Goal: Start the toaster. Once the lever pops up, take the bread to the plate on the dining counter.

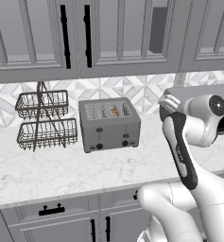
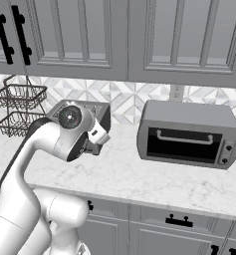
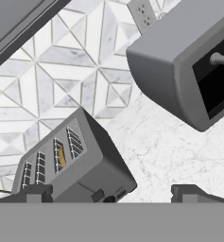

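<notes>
Left base view: toaster (image 1: 109, 125) sits on the marble counter (image 1: 47, 170), right of a wire basket rack (image 1: 44, 119). Bread (image 1: 114, 112) shows as a golden sliver in the third slot from the left. The left lever looks up and the right one down, though they are small here. Arm (image 1: 186, 156) rises at lower right, off to the toaster's right.

Right base view: toaster (image 2: 102, 112) mostly hidden behind the arm's wrist; toaster oven (image 2: 189, 133) stands to its right on the same counter.

Hand view: gripper (image 3: 112, 191) spread wide, holding nothing, fingertips at the bottom edge. Toaster (image 3: 73, 163) lies tilted at lower left, bread (image 3: 61, 156) tan in one slot.

Step in hand: waiting, toaster already started. Next move calls for waiting for the lever to pop up, then taking the bread.
</notes>
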